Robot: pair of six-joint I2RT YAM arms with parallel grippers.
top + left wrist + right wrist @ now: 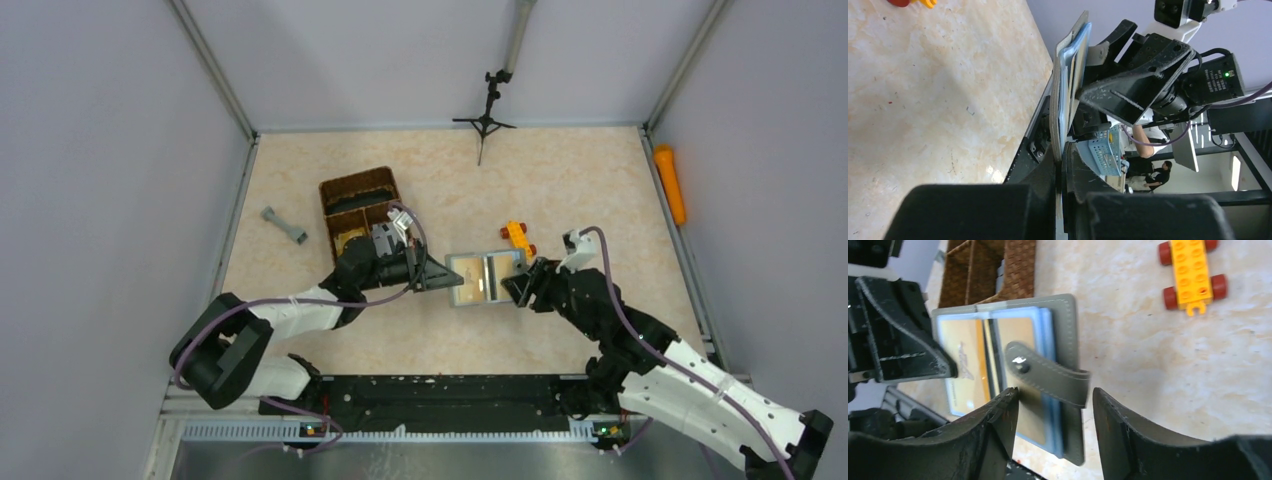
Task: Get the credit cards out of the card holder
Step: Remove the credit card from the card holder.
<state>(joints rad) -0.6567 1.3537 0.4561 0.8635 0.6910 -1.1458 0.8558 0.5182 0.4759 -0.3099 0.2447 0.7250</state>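
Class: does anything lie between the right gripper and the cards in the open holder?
Yes. The card holder's grey snap strap folds across the right-hand cards, just ahead of the open right gripper.

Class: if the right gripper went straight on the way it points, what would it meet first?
Most likely the snap strap of the card holder, which lies just ahead of the right gripper, between its open jaws; how close is unclear.
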